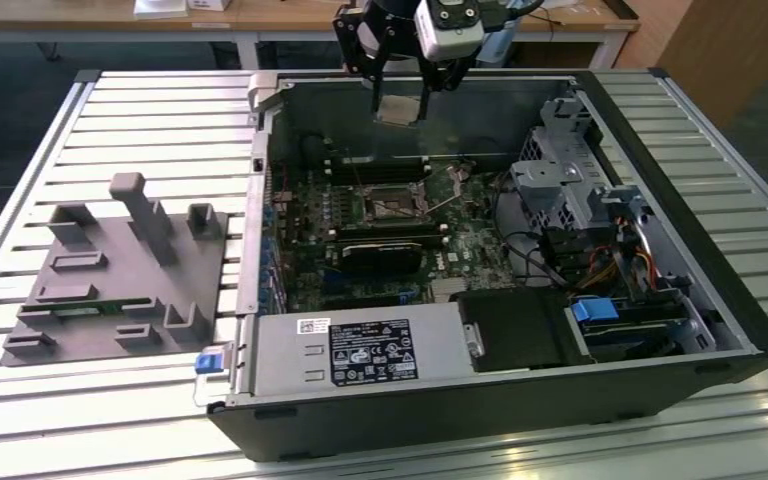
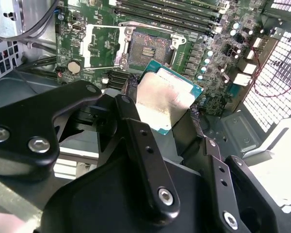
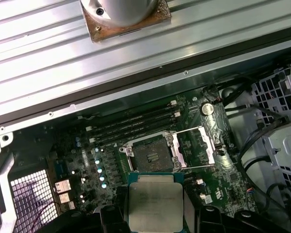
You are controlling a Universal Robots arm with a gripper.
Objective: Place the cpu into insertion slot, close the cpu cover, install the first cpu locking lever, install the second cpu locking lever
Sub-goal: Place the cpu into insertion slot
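My gripper (image 1: 400, 100) hangs over the far part of an open computer case, shut on the cpu (image 1: 398, 110), a flat square chip with a pale metal top. Both wrist views show the cpu (image 2: 165, 99) (image 3: 155, 206) pinched by its edges between the black fingers (image 2: 131, 111). It is in the air, apart from the board. The insertion slot (image 1: 391, 206) (image 2: 148, 48) (image 3: 153, 155) lies bare on the motherboard below. The cpu cover (image 2: 101, 46) (image 3: 200, 145), a thin metal frame, is swung open beside the slot.
Long memory slots (image 3: 136, 121) run beside the socket, and a black heatsink block (image 1: 384, 255) sits on its near side. A power supply (image 1: 344, 350), cables and a drive cage (image 1: 584, 200) crowd the case. A grey fixture (image 1: 117, 270) lies on the slatted table at the exterior view's left.
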